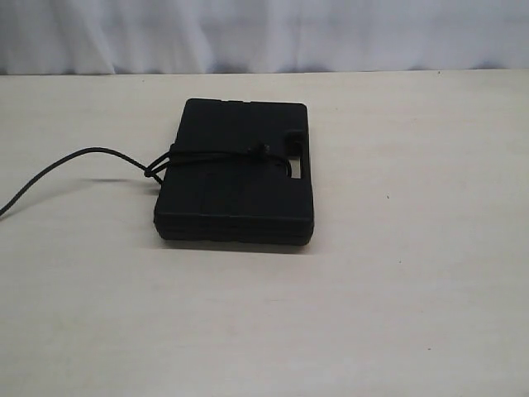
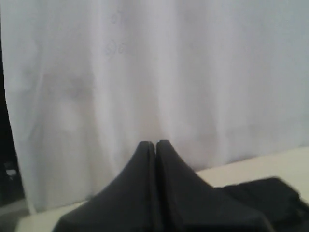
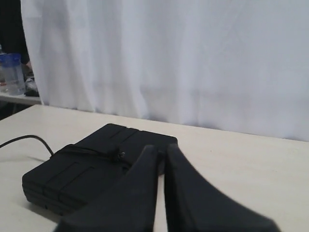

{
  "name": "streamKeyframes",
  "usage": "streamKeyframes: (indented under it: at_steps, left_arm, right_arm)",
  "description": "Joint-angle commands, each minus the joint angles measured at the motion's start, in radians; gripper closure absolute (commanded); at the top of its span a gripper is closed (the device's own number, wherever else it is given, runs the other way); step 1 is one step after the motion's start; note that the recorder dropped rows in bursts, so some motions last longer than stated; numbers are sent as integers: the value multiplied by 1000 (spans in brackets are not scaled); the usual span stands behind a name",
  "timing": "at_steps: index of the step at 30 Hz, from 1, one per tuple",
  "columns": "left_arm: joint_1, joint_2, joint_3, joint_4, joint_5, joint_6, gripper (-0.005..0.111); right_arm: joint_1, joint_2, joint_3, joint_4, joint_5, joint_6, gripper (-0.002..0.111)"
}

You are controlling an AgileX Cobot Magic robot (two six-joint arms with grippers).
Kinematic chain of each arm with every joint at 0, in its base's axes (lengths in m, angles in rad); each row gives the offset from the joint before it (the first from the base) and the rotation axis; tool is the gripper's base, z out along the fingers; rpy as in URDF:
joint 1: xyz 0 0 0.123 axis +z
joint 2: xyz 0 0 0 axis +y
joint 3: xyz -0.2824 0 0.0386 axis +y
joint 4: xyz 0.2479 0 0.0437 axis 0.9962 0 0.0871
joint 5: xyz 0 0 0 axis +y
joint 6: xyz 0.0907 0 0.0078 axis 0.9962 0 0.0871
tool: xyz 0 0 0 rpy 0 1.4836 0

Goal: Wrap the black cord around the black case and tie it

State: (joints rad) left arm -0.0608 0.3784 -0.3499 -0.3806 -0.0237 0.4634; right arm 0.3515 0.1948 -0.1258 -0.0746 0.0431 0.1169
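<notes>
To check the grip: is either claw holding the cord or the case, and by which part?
Nothing is held. The left claw and right claw are shut and empty; the black cord lies across the black case.

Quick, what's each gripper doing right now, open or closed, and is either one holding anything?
Left gripper: closed, holding nothing.
Right gripper: closed, holding nothing.
</notes>
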Motion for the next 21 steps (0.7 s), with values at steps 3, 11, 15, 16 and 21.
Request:
streamKeyframes:
  at_steps: [3, 11, 15, 16, 21]
  left_arm:
    - [-11, -132, 184, 213, -5, 3, 107]
    - [-6, -378, 350, 235, 212, 3, 107]
    - [18, -378, 350, 293, 333, 3, 107]
    - [26, -378, 350, 295, 333, 3, 107]
    - [38, -378, 350, 297, 333, 3, 107]
  right_arm:
    - [-105, -100, 126, 15, -43, 0, 104]
    - [-248, -195, 126, 10, 108, 0, 104]
    - [-298, -195, 126, 17, 89, 0, 104]
    - [-306, -195, 126, 18, 89, 0, 104]
    - [-311, -195, 126, 18, 89, 0, 104]
